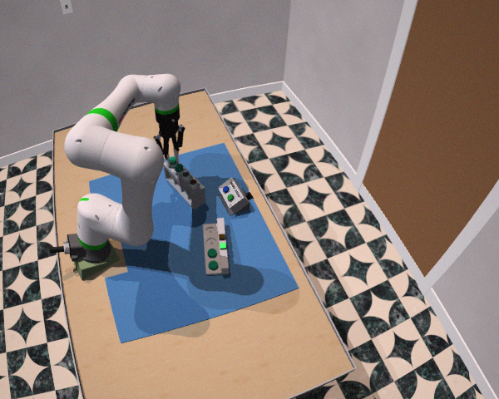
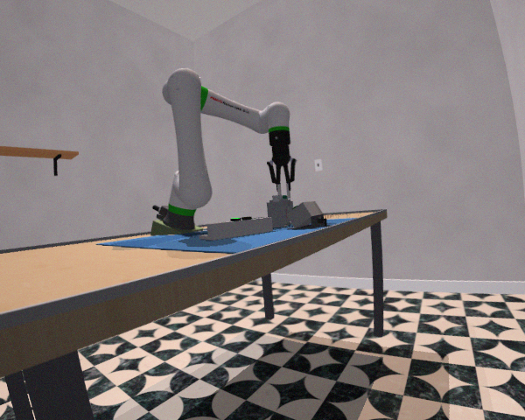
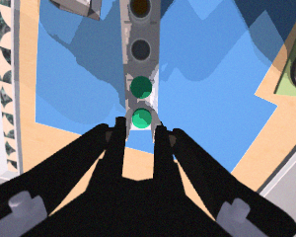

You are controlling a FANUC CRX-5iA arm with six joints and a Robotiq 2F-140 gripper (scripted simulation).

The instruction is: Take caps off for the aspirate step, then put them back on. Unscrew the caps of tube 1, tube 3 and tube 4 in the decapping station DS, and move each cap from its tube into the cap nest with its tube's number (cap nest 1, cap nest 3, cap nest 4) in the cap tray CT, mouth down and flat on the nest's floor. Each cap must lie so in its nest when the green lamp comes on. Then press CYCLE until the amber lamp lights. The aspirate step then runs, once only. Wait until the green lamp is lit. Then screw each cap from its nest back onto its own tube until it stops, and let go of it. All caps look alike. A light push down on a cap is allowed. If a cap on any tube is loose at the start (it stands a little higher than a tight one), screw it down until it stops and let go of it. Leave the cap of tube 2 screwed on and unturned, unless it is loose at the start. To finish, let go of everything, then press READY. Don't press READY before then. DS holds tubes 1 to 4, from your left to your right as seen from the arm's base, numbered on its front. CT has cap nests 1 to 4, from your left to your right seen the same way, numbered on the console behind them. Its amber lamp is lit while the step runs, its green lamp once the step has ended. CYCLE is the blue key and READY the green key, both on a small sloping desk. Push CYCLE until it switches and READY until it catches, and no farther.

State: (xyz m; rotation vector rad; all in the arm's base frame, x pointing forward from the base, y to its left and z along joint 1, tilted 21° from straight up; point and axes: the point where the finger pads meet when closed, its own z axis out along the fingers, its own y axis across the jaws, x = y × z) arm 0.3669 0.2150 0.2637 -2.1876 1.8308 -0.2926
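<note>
Gripper (image 3: pixel 140 132) vertical over the far end of decapping station DS (image 1: pixel 184 184), fingers pinching the green cap of tube 1 (image 3: pixel 141 118) from both sides. In the wrist view, fingertips flank that cap at 9 and 3 o'clock, touching it.

Next cap along the station, at 12 o'clock from the held one in the wrist view: green cap of tube 2 (image 3: pixel 140 87), seated. Beyond it two uncapped tubes: tube 3 (image 3: pixel 140 48), dark mouth, and tube 4 (image 3: pixel 140 6), brownish mouth.

Cap tray CT (image 1: pixel 208 251) at 5 o'clock from the station in the top view, on the blue mat (image 1: pixel 258 258). Two green caps in the near nests (image 1: pixel 212 251) and (image 1: pixel 214 264); two far nests bare. Green lamp (image 1: pixel 222 246) lit on the console (image 1: pixel 222 232) beside the nests.

Sloping desk (image 1: pixel 238 206) at 3 o'clock from the station, carrying blue CYCLE key (image 1: pixel 225 188) and green READY key (image 1: pixel 229 197).

Arm base (image 1: pixel 91 269) at 9 o'clock on the table (image 1: pixel 241 361).
</note>
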